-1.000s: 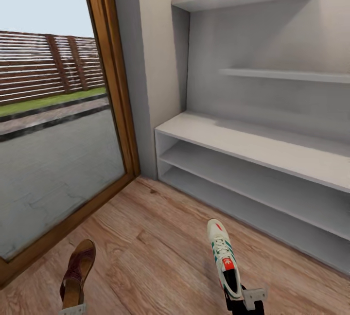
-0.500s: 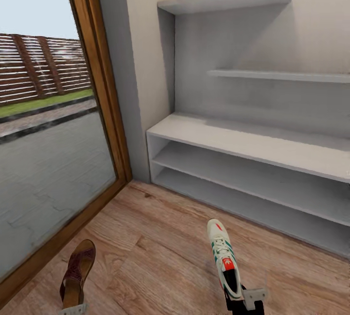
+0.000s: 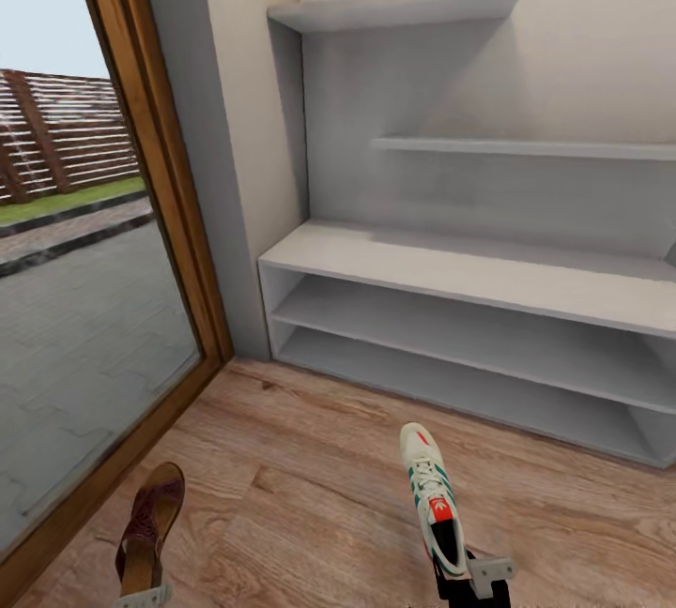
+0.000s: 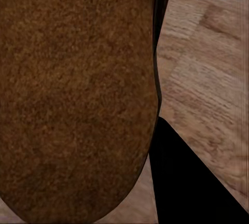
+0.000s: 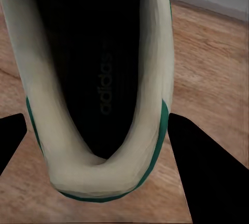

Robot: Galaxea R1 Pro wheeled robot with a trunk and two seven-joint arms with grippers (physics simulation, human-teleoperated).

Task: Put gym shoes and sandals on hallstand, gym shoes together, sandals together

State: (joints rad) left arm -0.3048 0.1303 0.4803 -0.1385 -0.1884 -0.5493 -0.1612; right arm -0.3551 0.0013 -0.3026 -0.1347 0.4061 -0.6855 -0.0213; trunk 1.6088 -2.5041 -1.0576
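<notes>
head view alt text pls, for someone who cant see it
A pale grey shoe rack stands empty against the wall ahead, beside a wood-framed glass door. Near the bottom edge, over the wood floor, the left gripper holds a brown sandal and the right gripper a white trainer.

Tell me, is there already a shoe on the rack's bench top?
No, the rack has a bare bench top and bare low shelves, while the gym shoe and sandal are out over the floor.

surface: wood-plank corridor floor | resting on it: pale grey hallstand
</notes>
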